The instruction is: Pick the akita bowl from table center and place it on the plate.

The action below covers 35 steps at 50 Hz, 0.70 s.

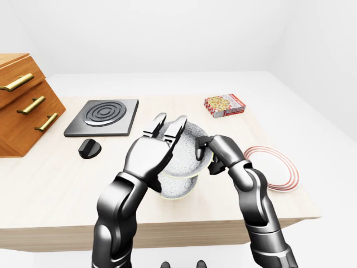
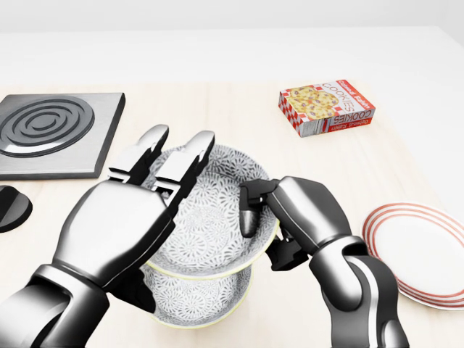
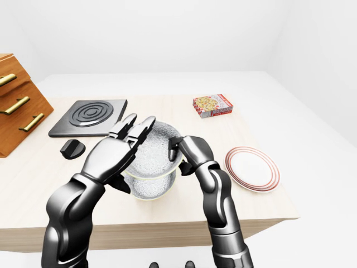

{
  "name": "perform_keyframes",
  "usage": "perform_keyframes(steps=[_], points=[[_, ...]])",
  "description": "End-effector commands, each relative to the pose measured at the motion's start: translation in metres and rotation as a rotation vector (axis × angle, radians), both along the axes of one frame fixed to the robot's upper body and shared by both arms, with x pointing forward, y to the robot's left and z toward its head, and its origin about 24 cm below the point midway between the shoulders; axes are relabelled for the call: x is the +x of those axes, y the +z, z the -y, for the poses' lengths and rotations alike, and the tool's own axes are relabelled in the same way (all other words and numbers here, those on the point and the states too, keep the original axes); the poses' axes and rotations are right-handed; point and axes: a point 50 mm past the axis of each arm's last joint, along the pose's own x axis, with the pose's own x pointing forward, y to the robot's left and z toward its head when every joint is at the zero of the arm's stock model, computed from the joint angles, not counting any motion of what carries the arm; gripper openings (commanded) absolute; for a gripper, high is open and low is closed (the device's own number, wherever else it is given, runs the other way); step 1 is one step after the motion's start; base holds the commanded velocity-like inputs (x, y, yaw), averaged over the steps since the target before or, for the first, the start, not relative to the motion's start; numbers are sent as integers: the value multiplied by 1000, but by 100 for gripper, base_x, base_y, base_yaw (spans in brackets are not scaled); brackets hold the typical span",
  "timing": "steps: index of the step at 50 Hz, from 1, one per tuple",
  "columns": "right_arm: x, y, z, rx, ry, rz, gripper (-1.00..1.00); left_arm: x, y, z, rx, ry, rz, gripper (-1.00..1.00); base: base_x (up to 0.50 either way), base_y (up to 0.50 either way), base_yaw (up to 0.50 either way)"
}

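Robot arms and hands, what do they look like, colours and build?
Both arms are glossy dark grey metal in rounded segments with black joints. The left hand has a smooth silvery shell; so does the right hand. Fingers are blocky with black tips. No cables or markings show.

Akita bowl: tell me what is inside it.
The akita bowl shows only its patterned inner wall. The left hand covers its left side and the right hand its right rim.
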Motion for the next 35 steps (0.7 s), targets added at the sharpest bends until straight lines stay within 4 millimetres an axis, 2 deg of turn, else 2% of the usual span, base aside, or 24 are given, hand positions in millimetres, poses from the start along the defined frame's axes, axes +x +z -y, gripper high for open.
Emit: perform_keyframes(steps=[1,15,20,28,35], points=[[0,9,9,141,7,40,-100,2,19,-7,-36,25,73,100,0,0,0],[7,17,52,142,-109,75,-100,7,30,-20,-79,76,95,100,0,0,0],[0,13,70,148,-159,70,-100,7,31,-22,-87,82,97,100,0,0,0],[-3,20,89,142,-215,101,-100,8,24,-26,-107,95,58,100,0,0,0],[-9,19,107,142,-276,109,-100,14,11,-32,-154,112,-30,100,0,0,0]])
